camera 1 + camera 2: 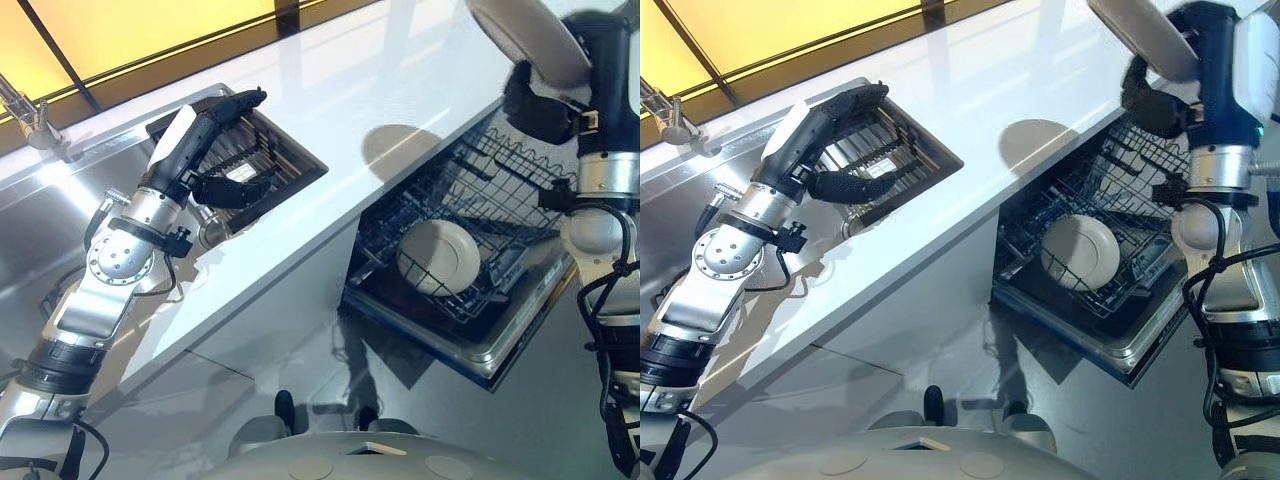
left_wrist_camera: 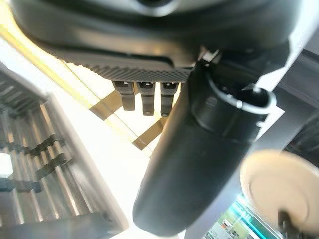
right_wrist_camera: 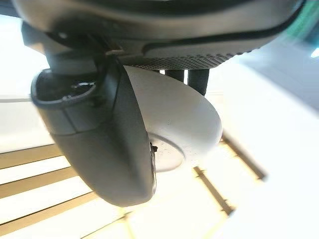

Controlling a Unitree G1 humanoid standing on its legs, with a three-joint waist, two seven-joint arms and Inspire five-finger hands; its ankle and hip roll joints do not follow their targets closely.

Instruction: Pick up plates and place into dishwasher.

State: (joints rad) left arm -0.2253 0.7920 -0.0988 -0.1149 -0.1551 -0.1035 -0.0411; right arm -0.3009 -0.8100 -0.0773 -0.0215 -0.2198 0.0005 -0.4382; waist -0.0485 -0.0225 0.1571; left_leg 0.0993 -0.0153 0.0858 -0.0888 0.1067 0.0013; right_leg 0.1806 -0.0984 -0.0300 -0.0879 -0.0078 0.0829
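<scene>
- Right robot hand [image 1: 540,100]: clamps a white plate [image 1: 530,35], cut off at frame top.
- Left robot hand [image 1: 215,150]: empty, fingers loose, over drying rack [image 1: 270,150].
- Second plate [image 1: 437,256]: in dishwasher rack [image 1: 500,180].

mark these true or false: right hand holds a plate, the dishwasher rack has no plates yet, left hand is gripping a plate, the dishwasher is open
1. The right hand holds a plate. True.
2. The rack has no plates yet. False: one plate lies in it.
3. The left hand grips a plate. False: it holds nothing, fingers relaxed over the sink drainer.
4. The dishwasher is open. True: its rack is pulled out below the counter.
</scene>
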